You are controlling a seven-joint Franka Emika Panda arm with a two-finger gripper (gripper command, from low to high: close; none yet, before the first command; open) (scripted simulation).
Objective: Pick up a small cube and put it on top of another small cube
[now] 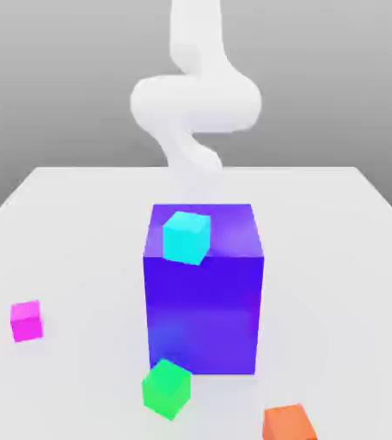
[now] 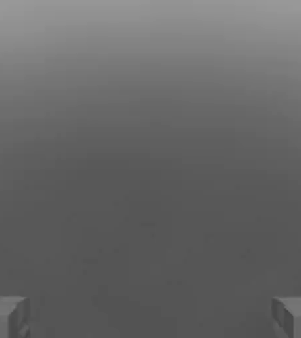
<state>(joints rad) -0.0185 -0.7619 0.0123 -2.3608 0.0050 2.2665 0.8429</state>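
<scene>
A small cyan cube [image 1: 186, 236] rests on top of a large blue block [image 1: 204, 292] in the middle of the white table [image 1: 79, 223]. On the table lie three more small cubes: a magenta cube [image 1: 27, 320] toward the exterior view's left, a green cube [image 1: 166, 388] just in front of the block, and an orange cube [image 1: 289, 423] at the front right edge. The white arm [image 1: 195, 103] rises behind the block. In the hand view my gripper [image 2: 150, 317] is open, its grey fingertips [image 2: 4, 315] far apart, with nothing between them and plain grey ahead.
The big blue block stands tall in the table's centre, between the arm and the front cubes. The table's side edges slope outward toward the front.
</scene>
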